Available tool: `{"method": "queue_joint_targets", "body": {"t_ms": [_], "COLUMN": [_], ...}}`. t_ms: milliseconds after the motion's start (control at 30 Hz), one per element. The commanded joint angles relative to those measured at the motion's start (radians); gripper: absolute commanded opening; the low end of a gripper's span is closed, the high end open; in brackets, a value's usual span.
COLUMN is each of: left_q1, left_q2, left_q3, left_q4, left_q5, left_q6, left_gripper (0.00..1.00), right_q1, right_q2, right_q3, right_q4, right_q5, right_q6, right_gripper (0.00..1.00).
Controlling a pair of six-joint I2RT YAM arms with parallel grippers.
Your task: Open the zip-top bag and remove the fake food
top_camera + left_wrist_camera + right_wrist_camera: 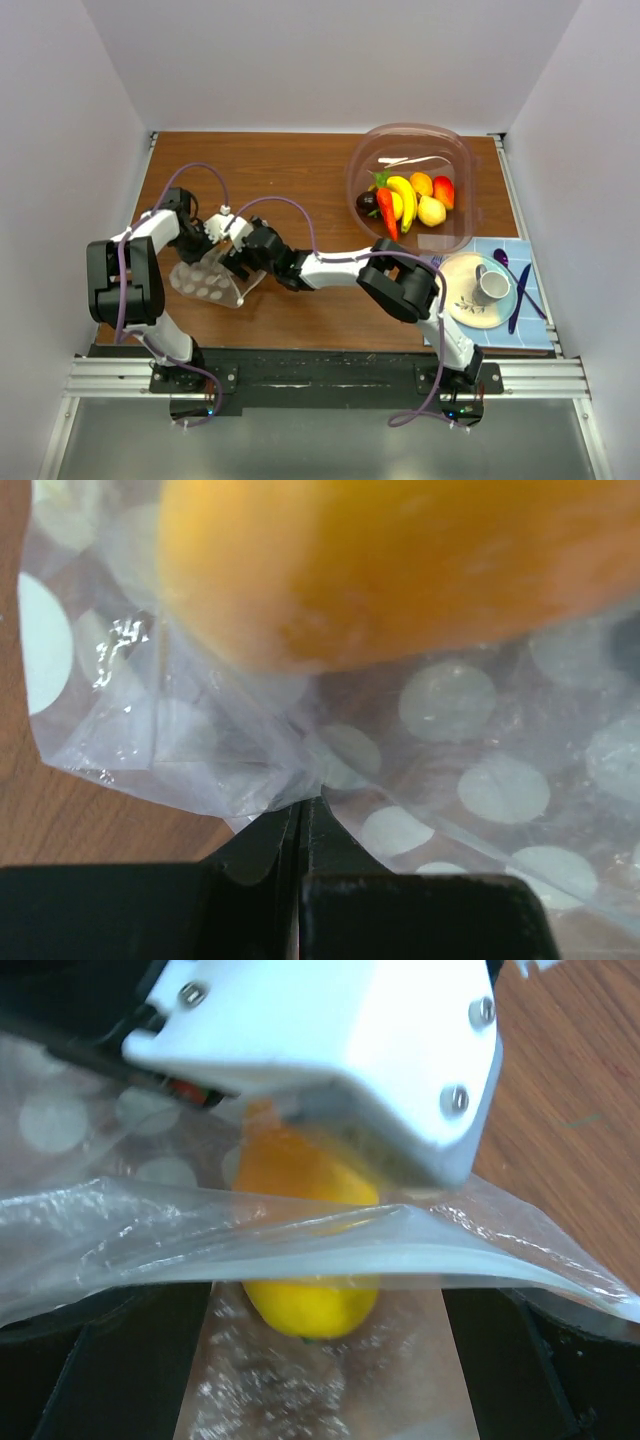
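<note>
The zip-top bag (212,283) lies near the table's left near corner. It looks thin, floppy and slick, so we judge the stiffer zip rim the surest hold. The left gripper (300,808) is pinched on its film. The right gripper (238,262) stands apart, a light, hard-looking yellow fruit (305,1305) showing between its fingers.

Clear, white-dotted zip-top bag (205,283) lies beneath both grippers, its edge pinched in the left gripper's (300,815) closed tips. One yellow-orange fake food (305,1305) piece sits inside, between the right gripper's (320,1360) spread fingers; the other pieces (410,200) lie well apart from both
</note>
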Motion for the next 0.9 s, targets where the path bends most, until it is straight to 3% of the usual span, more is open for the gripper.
{"method": "queue_joint_targets", "body": {"t_ms": [0,200,300,333,433,467,767,867], "left_q1": [0.001,0.001,-0.001,0.001,0.002,0.005,0.042,0.042], "left_q2": [0.072,0.084,0.09,0.09,0.084,0.079,0.116,0.105], "left_q3": [-0.03,-0.02,-0.016,-0.016,-0.016,-0.016,0.045,0.037], "left_q4": [-0.113,-0.133,-0.115,-0.109,-0.061,-0.023,0.078,0.103], "left_q5": [0.022,0.056,0.046,0.039,0.016,0.005,-0.055,-0.066], "left_q6": [0.045,0.048,0.025,0.021,-0.018,-0.035,-0.183,-0.213], "left_gripper": [0.0,0.0,0.0,0.0,0.0,0.0,0.0,0.0], "right_q1": [-0.014,-0.021,-0.029,-0.029,-0.031,-0.029,-0.027,-0.026], "right_q2": [0.055,0.089,0.063,0.049,-0.034,-0.061,-0.436,-0.543], "right_q3": [0.101,0.124,0.086,0.067,-0.035,-0.061,-0.411,-0.473], "right_q4": [-0.001,-0.019,-0.004,0.016,0.069,0.07,-0.064,-0.191], "right_q5": [-0.068,-0.123,-0.141,-0.14,-0.117,-0.108,-0.088,-0.059], "right_q6": [0.024,0.092,0.109,0.139,0.159,0.175,0.297,0.307], "right_gripper": [0.99,0.95,0.76,0.59,0.34,0.31,0.29,0.29]}}
